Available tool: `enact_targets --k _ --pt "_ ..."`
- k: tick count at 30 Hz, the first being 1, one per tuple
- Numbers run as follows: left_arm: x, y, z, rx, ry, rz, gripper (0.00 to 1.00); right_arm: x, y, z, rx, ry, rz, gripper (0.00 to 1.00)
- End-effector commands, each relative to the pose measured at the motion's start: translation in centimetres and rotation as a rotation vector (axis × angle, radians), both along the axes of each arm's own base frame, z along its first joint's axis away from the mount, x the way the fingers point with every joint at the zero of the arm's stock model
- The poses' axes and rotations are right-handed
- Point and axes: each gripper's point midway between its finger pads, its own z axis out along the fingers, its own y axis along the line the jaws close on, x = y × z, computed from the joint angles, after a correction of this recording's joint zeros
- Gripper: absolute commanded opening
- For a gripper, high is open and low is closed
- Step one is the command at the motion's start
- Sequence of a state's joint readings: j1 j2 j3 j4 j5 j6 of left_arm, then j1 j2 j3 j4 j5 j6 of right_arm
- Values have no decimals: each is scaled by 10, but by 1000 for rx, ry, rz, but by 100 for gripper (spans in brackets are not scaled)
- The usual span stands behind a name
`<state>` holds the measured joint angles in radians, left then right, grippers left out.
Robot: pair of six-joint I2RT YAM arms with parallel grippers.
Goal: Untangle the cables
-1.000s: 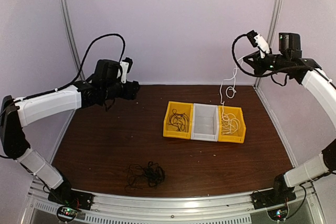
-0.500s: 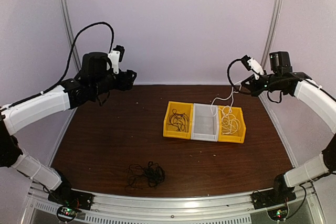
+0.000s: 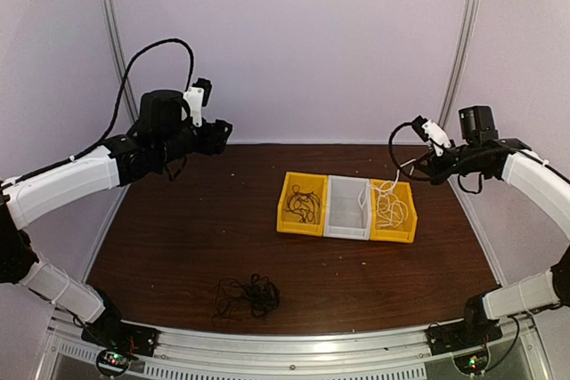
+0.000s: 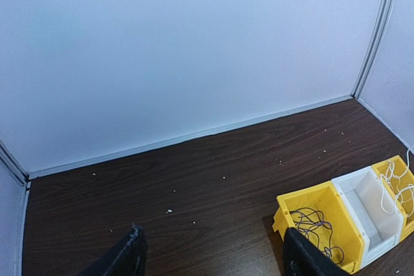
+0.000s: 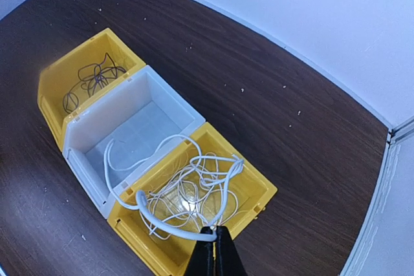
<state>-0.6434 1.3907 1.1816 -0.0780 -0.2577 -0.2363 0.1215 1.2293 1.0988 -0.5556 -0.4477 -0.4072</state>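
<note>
Your right gripper (image 5: 215, 240) is pressed together on the white cable (image 5: 187, 189) — the strand comes straight out of the closed tips, curves left and drops into the right yellow bin (image 5: 249, 171), where most of it lies in loose loops. One loop spills over the shared wall into the white bin (image 5: 139, 119) in the middle and rests on its floor. Past that, the left yellow bin (image 5: 57, 77) holds a thin dark cable (image 5: 90, 82), loosely coiled. The three bins stand touching in a row on the dark wooden table (image 5: 259, 75), right of centre in the overhead view. Your left gripper (image 4: 213, 260) is spread wide and holds nothing — it hangs raised over the far left of the table, well apart from the bins, its camera looking across the wood toward the back wall. Near the front edge a tangle of black cable (image 3: 249, 295) lies by itself on the table, well apart from both grippers.
</note>
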Motion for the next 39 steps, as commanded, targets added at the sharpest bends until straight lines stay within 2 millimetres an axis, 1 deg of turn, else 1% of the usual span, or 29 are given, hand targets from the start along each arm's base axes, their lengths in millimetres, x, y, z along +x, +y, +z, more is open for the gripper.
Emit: enact_targets --k 1,5,8,11,16,21,25,28,31,34,36,39 --pt "1 -1 6 -17 -35 -1 73 0 1 -38 14 87 7 0" --pt "2 -1 5 -9 -33 -2 73 8 7 -71 8 172 40 0" --pt "2 -1 4 -8 -32 3 73 18 9 -90 6 213 44 0" --pt "2 0 4 -6 -35 2 73 23 16 -107 32 278 69 0" --pt "2 -1 2 -2 -31 -1 73 27 22 -132 57 367 84 0" --pt "1 -3 3 -8 -32 -11 73 23 24 -145 57 409 89 0" --pt "1 -5 4 -7 -30 -25 73 21 24 -148 42 415 85 1" --pt "0 -6 3 -11 -31 -32 73 19 25 -146 21 411 83 7" --pt "3 -3 0 10 -32 -12 73 18 21 -133 -18 394 75 17" --pt "2 -3 2 7 -32 -14 73 14 11 -121 -74 371 54 28" --pt "2 -3 2 4 -35 -13 73 7 3 -117 -118 393 44 36" --pt "3 -3 0 9 -32 -13 73 -6 -5 -105 -181 421 59 42"
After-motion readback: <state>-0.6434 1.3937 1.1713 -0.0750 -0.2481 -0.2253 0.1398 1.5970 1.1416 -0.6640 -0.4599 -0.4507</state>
